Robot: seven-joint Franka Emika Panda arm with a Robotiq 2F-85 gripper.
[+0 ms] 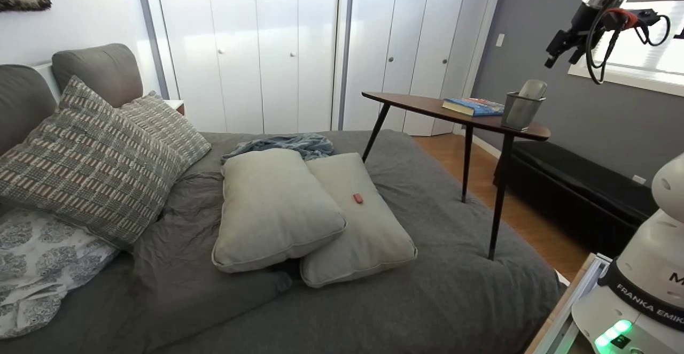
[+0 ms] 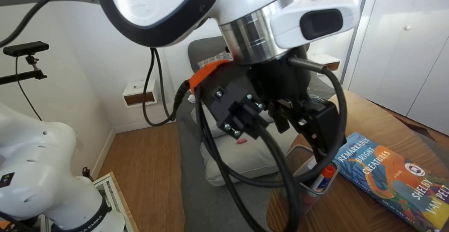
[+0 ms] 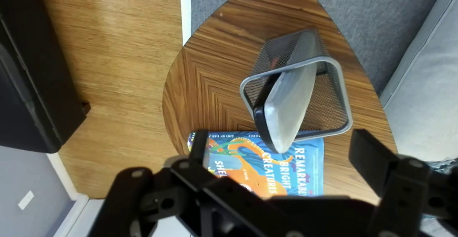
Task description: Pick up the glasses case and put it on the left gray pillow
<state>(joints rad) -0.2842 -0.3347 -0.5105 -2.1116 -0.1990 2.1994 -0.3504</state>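
Observation:
The glasses case, an oblong with rounded ends, light grey on one face and black along one side, stands tilted in a mesh cup; it shows in an exterior view [image 1: 533, 89] and the wrist view [image 3: 291, 102]. In an exterior view [image 2: 301, 134] the gripper and a cable mostly hide it. My gripper [image 1: 562, 57] is open and empty above the cup, apart from the case. In the wrist view the case's upper end points between the spread fingers [image 3: 281, 140]. The left gray pillow [image 1: 275, 204], plump and plain, lies on the bed, partly on another plain pillow [image 1: 368, 225].
The mesh cup [image 3: 327, 102] stands near the end of a wooden table [image 1: 411, 102] and also holds an orange-capped stick [image 2: 328, 171]. A blue book [image 1: 473, 107] lies beside it. A small red object [image 1: 358, 198] lies on the lower pillow. Plaid pillows [image 1: 96, 167] lean at the headboard.

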